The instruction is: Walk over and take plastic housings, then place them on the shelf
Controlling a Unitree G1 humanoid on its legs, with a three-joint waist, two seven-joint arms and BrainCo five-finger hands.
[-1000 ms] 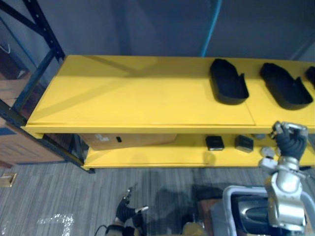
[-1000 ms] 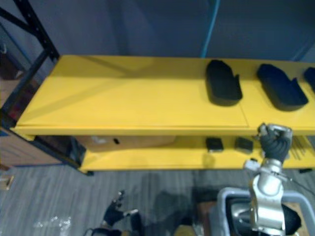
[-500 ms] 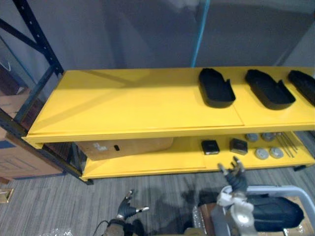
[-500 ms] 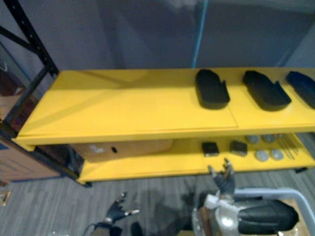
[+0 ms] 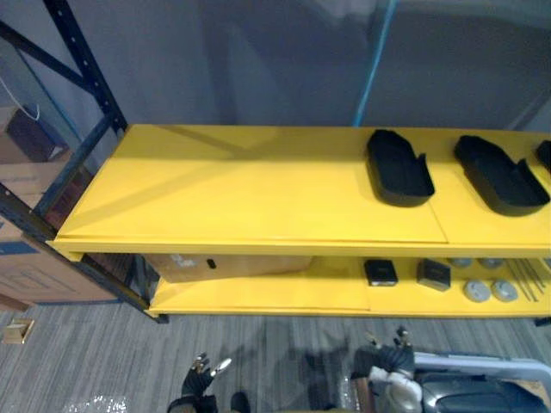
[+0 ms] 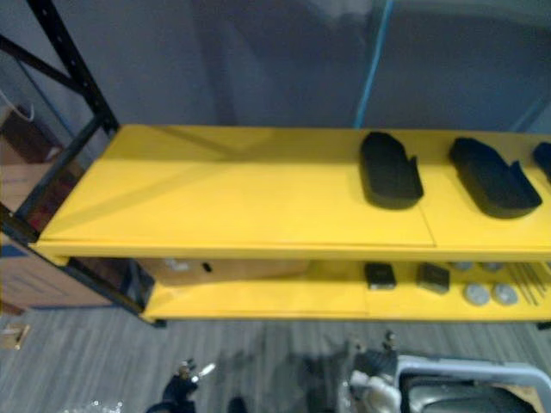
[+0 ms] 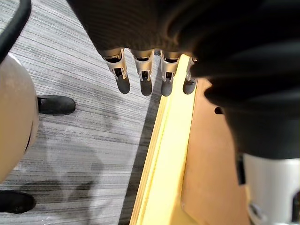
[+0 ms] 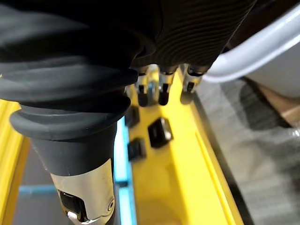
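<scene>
My left robot hand hangs low over the grey striped carpet floor, fingers straight and apart, holding nothing. My right robot hand sits just beside the pale-rimmed bin, fingers loose and empty too. One black moulded plastic housing and a second black housing lie side by side on the top board of the yellow metal shelf, well apart from both hands. Two small black blocks rest on its lower board.
</scene>
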